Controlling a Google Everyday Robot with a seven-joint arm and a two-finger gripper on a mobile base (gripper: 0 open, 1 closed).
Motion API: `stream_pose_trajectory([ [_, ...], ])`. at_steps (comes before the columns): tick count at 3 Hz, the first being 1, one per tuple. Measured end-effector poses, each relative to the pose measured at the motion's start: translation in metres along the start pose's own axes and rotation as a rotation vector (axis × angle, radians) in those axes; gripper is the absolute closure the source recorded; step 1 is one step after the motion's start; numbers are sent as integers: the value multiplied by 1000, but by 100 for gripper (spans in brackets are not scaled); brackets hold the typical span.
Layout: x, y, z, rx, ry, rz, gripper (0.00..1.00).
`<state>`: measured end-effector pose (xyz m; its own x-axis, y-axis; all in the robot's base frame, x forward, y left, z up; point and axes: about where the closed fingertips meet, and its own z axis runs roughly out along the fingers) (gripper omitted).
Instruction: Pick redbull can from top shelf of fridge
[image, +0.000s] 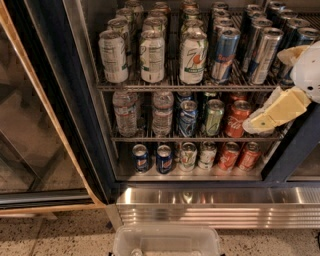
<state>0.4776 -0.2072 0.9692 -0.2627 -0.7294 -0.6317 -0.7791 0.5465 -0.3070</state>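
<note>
gripper (265, 90) at the right edge of the fridge (215, 206) opening, in front of the cans, holding nothing. its two cream fingers (277, 111) look spread apart, though the upper one is partly hidden. one sits up by the top shelf (150, 86), the other angles down-left across the middle rack. nearest redbull can (263, 55) stands upright at the front of the top shelf, just up-left of the gripper and apart from it. more cans like it stand behind and to its left. 7up can (193, 57) is further left on the same shelf. coca-cola can (235, 119) is just left of the lower fingertip. clear bin (167, 242) is well below-left, on the floor.
</note>
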Motion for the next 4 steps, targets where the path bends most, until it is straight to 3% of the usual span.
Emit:
stream_pose_trajectory([
  [1,-5,1,3,27,-64,27,0],
  [3,-9,-7,8,160,-277,222,0],
  [4,-29,-11,12,222,-375,263,0],
])
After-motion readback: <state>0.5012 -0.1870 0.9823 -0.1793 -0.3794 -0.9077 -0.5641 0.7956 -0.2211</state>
